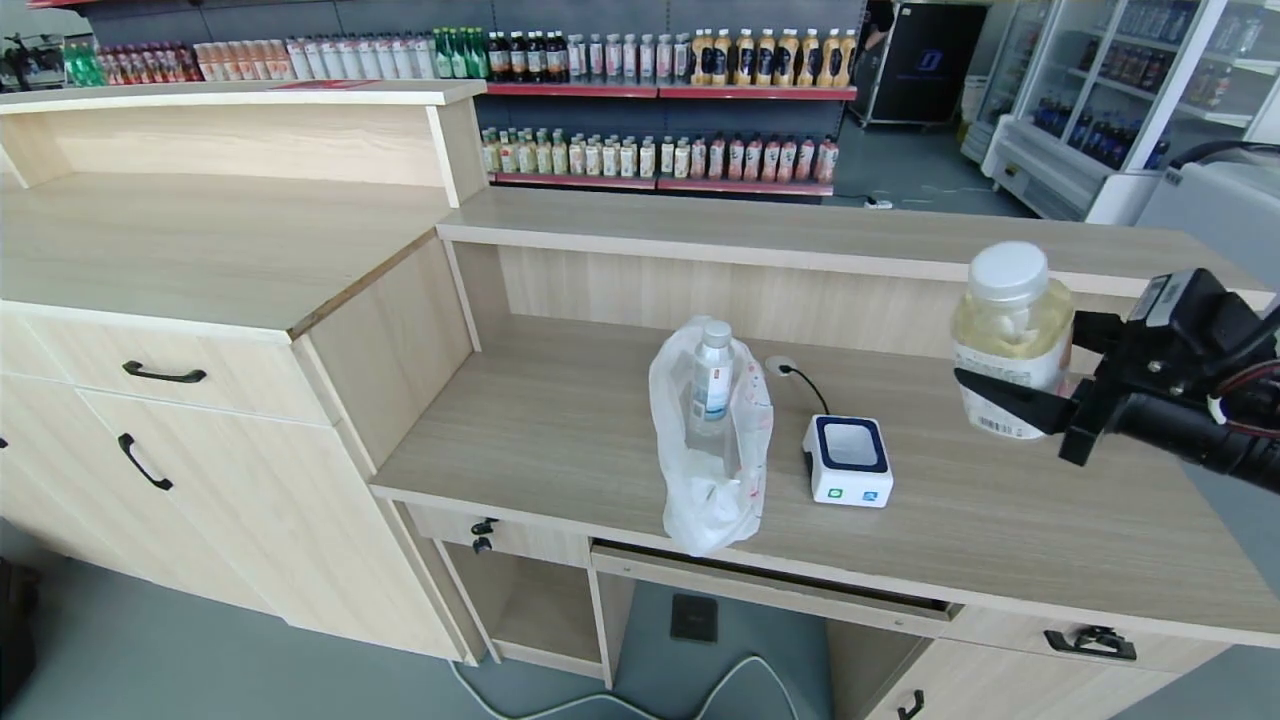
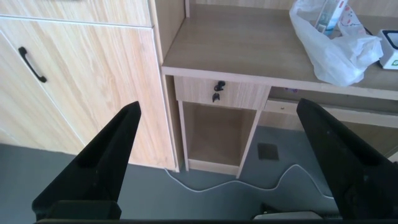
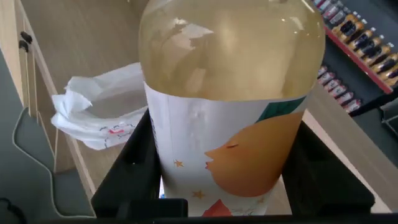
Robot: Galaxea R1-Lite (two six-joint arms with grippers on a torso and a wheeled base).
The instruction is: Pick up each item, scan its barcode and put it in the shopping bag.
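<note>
Jar (image 1: pixel 1010 340): gripped upright by the closed right claw (image 1: pixel 1012 405), raised right of the scanner (image 1: pixel 848 460).
Left claw (image 2: pixel 219 106): wide open, empty, well left of the scanner, below desk (image 1: pixel 560 430) level.
Shopping bag (image 1: pixel 712 470): just left of the scanner, bottle (image 1: pixel 712 375) inside.
Progress: one item is judged bagged; the jar's scan and bagging are left.

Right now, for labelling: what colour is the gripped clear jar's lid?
White round lid on clear jar; head view.

You have one jar (image 1: pixel 1010 335), one bottle (image 1: pixel 712 380), one shopping bag (image 1: pixel 715 505) and one scanner (image 1: pixel 848 458) in front of you. You also have two grippers, the left gripper (image 2: pixel 217 106) and the right gripper (image 1: pixel 1020 392).
</note>
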